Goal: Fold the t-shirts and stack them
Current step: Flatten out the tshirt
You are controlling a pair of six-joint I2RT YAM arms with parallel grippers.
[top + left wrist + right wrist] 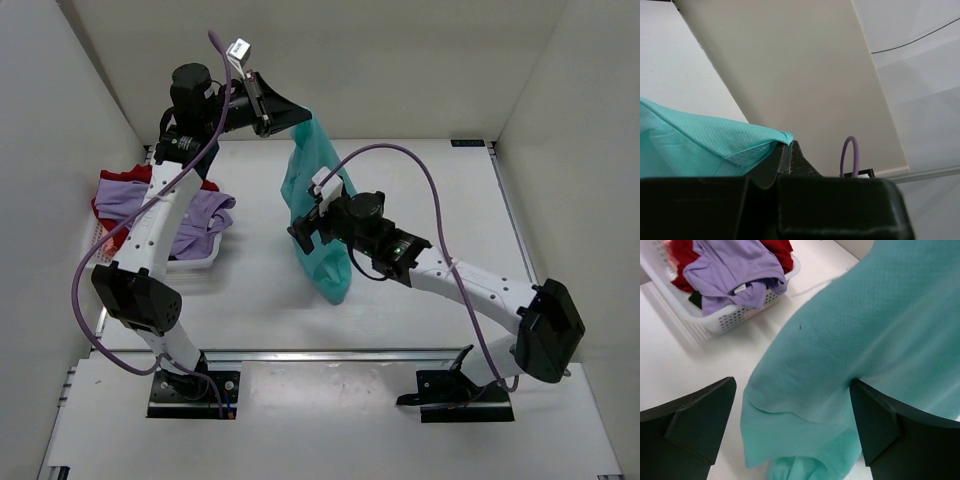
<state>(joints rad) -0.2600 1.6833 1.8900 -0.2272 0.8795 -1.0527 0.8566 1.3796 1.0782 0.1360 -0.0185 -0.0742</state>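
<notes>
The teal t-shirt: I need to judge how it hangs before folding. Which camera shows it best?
The top external view: the teal t-shirt shows nearly whole, hanging from the left end effector down to the table. The left wrist view shows only the pinched corner; the right wrist view only a close lower section.

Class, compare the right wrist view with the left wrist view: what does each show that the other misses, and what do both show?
Right wrist only: the white basket holding a purple shirt and a red shirt, and the open right tool. Left wrist only: the left tool shut on an edge of the teal shirt, plus a purple cable loop. Both: that teal shirt.
</notes>
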